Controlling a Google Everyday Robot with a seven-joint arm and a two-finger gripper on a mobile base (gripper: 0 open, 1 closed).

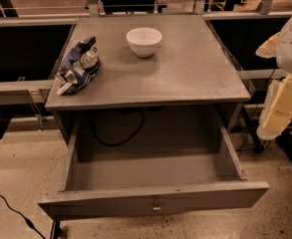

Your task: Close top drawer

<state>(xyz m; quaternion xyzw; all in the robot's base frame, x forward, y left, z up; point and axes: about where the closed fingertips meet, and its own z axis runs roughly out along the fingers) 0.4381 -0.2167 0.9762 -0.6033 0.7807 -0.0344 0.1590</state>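
The top drawer (110, 202) of the grey cabinet stands pulled far out toward me. Its inside is bare but for a black cable toward the back. Its flat front panel carries one small round metal knob (156, 206) at the centre. My gripper (281, 108) shows as white and cream-coloured parts at the right edge of the view. It is beside the cabinet's right side, above and to the right of the drawer's right corner, and apart from the drawer.
A white bowl (144, 40) and a crumpled blue snack bag (78, 66) lie on the cabinet top (185, 73). A black cable (116, 136) hangs inside the drawer cavity. Another cable (11, 208) runs across the speckled floor at left. Railings stand behind.
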